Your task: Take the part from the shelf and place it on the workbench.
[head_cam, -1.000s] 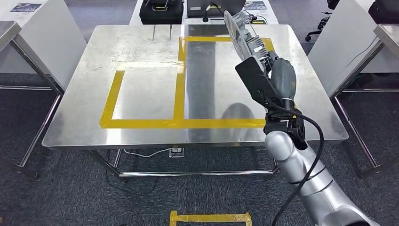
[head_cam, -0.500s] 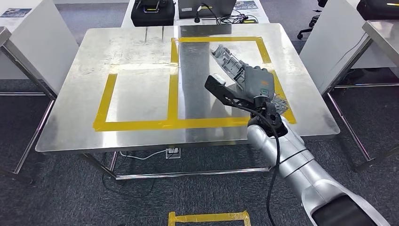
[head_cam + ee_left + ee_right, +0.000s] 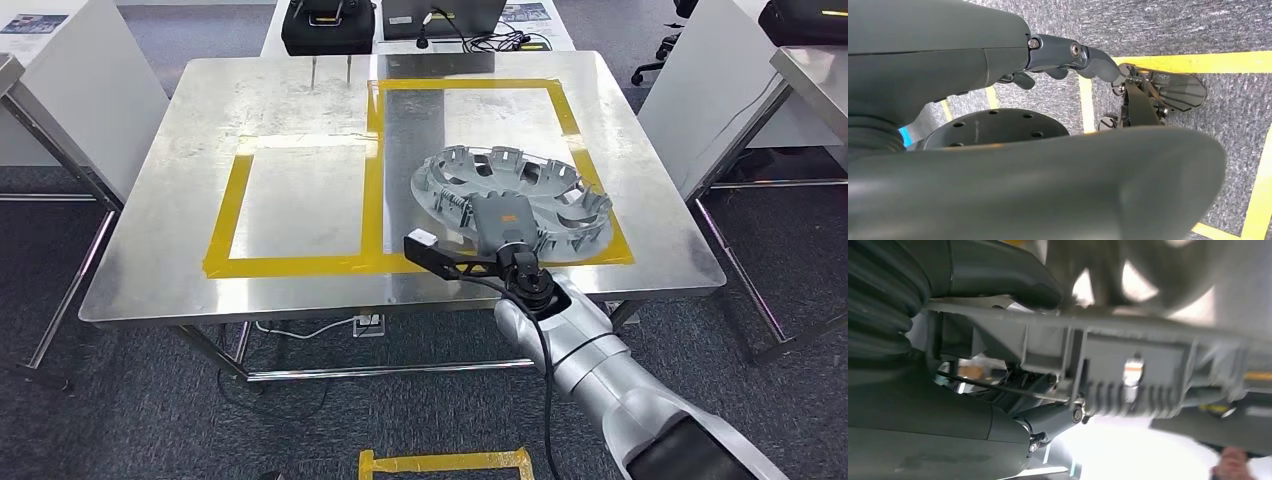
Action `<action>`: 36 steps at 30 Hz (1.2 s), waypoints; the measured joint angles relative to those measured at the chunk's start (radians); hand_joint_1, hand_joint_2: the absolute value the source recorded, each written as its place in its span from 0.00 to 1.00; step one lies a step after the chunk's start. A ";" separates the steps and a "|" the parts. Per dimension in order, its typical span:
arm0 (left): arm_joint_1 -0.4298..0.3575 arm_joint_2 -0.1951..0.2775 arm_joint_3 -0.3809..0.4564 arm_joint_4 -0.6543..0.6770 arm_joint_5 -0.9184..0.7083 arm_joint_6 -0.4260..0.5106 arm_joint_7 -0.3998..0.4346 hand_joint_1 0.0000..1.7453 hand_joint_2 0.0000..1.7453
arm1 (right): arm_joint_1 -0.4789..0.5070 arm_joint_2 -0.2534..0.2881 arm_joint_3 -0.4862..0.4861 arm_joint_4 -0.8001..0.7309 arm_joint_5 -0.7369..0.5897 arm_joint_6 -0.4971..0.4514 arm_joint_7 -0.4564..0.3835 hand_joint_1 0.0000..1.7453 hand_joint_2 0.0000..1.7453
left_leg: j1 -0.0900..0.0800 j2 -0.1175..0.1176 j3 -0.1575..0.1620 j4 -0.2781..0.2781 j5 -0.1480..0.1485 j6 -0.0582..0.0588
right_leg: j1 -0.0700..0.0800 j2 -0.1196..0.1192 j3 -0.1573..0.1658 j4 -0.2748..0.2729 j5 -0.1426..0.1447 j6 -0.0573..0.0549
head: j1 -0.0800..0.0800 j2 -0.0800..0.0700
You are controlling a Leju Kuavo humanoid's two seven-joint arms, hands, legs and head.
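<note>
I'm working the placing step: my right hand [image 3: 503, 222] is gripping the near rim of the part [image 3: 512, 192], a round grey plastic piece with ribs and clips showing on its upturned inner face, and it is lying almost flat over the workbench [image 3: 250, 110], inside the right-hand frame of yellow tape [image 3: 376, 150]. In the right wrist view the thumb and the darker fingers [image 3: 1048, 417] are clamping the ribbed edge between them, so I'm judging the part not yet released. Whether its far edge is resting on the steel or hanging just above it, I cannot tell. Next I'm expecting to settle it flat, spread the fingers and draw the hand back without dragging the rim. My left hand [image 3: 1068, 52] is hanging beside the body over the floor, fingers curling loosely on nothing. There are no containers here; the smaller taped frame on the left is holding nothing.
</note>
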 joint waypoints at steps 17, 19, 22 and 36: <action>-0.002 -0.004 -0.001 0.000 -0.007 -0.001 0.010 0.00 0.00 | 0.005 0.088 0.041 0.131 -0.006 -0.023 -0.042 1.00 1.00 | 0.000 0.002 0.004 0.000 0.000 0.000 | 0.000 0.002 0.003 0.000 0.000 0.001 | -0.001 0.000; -0.002 -0.004 -0.002 0.000 -0.007 -0.001 0.010 0.00 0.00 | 0.003 0.092 0.043 0.140 -0.009 -0.024 -0.046 1.00 1.00 | 0.000 0.003 0.004 0.000 0.000 0.000 | 0.000 0.002 0.003 -0.001 0.000 0.001 | -0.001 0.000; -0.002 -0.005 -0.005 0.000 -0.009 -0.002 0.011 0.00 0.00 | 0.002 0.097 0.046 0.154 -0.020 -0.032 -0.059 1.00 1.00 | -0.001 0.003 0.006 0.000 -0.001 0.001 | 0.000 0.003 0.004 -0.001 0.000 0.001 | -0.001 0.000; -0.001 -0.008 -0.021 0.000 -0.029 -0.007 0.029 0.00 0.00 | 0.011 0.142 0.052 0.198 -0.056 -0.177 -0.158 1.00 1.00 | -0.001 0.005 0.009 0.000 -0.001 0.001 | 0.000 0.006 0.006 -0.001 0.001 0.001 | -0.002 0.000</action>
